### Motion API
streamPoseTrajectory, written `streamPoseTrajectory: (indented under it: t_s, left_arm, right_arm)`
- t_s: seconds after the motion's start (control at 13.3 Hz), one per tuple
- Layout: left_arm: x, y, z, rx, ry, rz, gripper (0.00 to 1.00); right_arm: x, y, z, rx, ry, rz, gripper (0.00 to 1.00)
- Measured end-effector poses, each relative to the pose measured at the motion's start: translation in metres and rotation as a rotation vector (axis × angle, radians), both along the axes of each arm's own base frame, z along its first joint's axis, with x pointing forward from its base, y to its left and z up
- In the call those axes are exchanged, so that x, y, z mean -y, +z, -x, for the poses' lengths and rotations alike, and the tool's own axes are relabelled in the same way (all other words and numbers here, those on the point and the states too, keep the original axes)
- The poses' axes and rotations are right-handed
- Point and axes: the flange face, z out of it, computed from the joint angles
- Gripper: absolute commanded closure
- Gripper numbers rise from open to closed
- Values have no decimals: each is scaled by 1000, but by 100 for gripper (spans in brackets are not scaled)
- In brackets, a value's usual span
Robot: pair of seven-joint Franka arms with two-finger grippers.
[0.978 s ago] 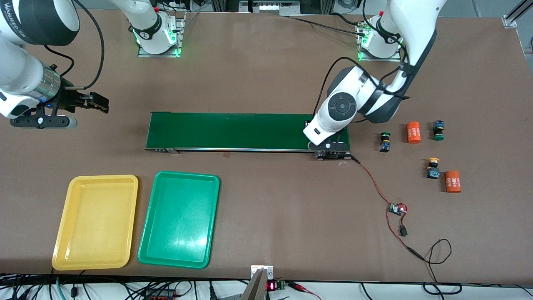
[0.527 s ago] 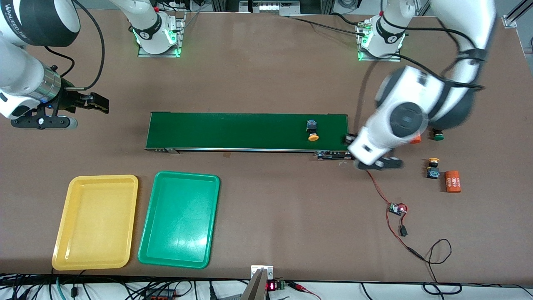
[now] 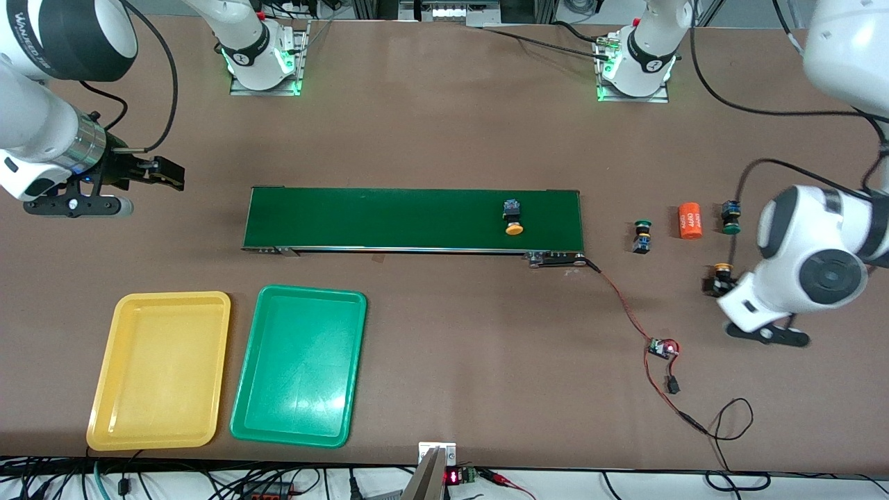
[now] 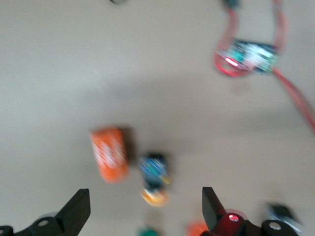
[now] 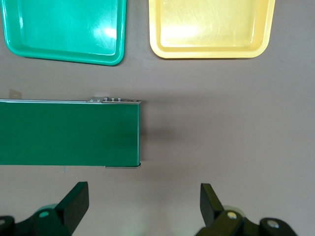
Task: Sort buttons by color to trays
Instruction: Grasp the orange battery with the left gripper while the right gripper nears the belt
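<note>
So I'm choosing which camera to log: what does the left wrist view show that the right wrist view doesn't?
Only the left wrist view: a yellow button beside an orange cylinder, a small circuit board with red wires, and the open left pincer. Only the right wrist view: the belt, green tray, yellow tray and open right pincer. Both: the brown table.

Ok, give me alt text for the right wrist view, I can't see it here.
The right gripper, jaws open and empty, hangs over bare table just off the end of the dark-green conveyor belt. Past the belt lie the green tray and yellow tray, side by side and empty where visible.
</note>
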Motion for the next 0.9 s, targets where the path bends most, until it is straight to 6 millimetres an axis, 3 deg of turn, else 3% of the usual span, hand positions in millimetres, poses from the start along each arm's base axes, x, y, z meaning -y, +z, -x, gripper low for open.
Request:
streamPoseTrajectory:
  t_s: [0.3,0.45,0.6,0.75,0.83,0.9]
  left_arm:
    - [-69,-44,-8,97,-8,36,0]
    - [-95,-74,-2,116,-10,68,4]
    - [-108,-102,12,86,6,90,4]
    - [-115,-119,24,54,22,106,5]
    - [-118,-125,30,42,32,113,13]
    - [-122,-130,35,31,43,120,34]
  right_arm:
    - [-16,-11,7,31,4,-60,0]
    - [-32,-17,25,73,12,-103,0]
    - [-47,-32,52,121,7,-123,0]
    - [-83,-44,78,140,-29,-109,0]
    - [-110,-47,89,152,-53,-99,0]
    - [-141,-49,99,169,-78,-92,0]
